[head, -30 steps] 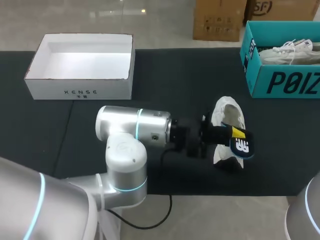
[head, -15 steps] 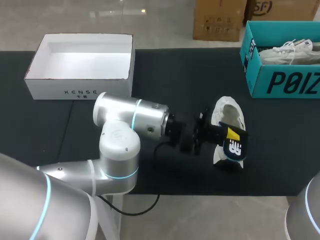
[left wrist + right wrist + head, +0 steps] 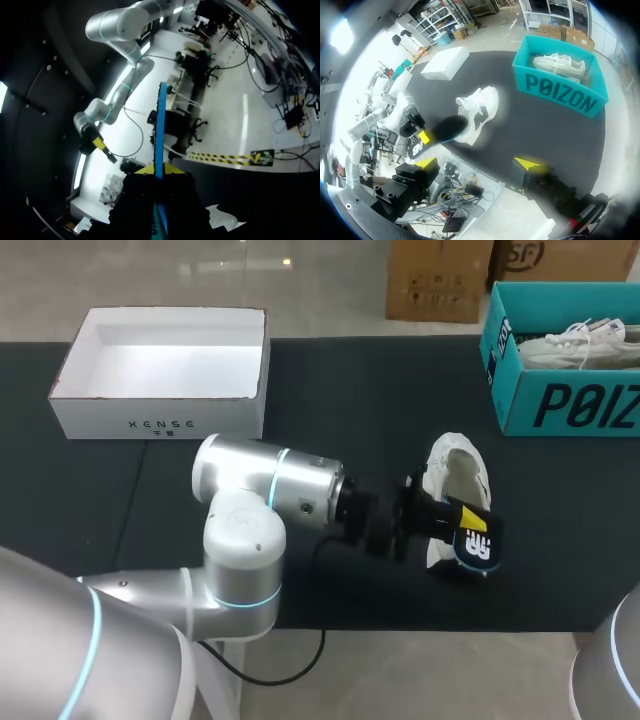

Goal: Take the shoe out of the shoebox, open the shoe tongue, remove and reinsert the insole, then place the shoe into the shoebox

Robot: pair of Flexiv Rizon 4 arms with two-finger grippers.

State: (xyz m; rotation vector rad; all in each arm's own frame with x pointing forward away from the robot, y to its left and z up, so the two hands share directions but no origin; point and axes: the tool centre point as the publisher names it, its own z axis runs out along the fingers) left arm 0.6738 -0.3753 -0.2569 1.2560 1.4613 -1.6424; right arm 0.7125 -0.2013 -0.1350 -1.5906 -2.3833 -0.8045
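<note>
A white shoe (image 3: 455,472) lies on the black table with its opening upward; the right wrist view shows the same shoe (image 3: 479,111). My left gripper (image 3: 470,514) hovers over the shoe's near end, shut on a dark blue insole (image 3: 478,545) with a white logo. In the left wrist view that insole (image 3: 161,125) stands edge-on, pinched between the yellow tips of the left gripper (image 3: 160,171). My right gripper (image 3: 477,164) is open and empty, high off the table's near right side. An empty white shoebox (image 3: 160,415) sits at the far left.
A teal shoebox (image 3: 560,405) holding another white shoe (image 3: 575,340) stands at the far right, also seen as the teal box (image 3: 560,95). My left arm's elbow (image 3: 245,525) lies low over the table's front middle. The white box (image 3: 445,62) is beyond the shoe.
My left arm's wrist and elbow shifted slightly left and back, and the held insole dropped a little toward the shoe's near end. The right gripper stayed open.
</note>
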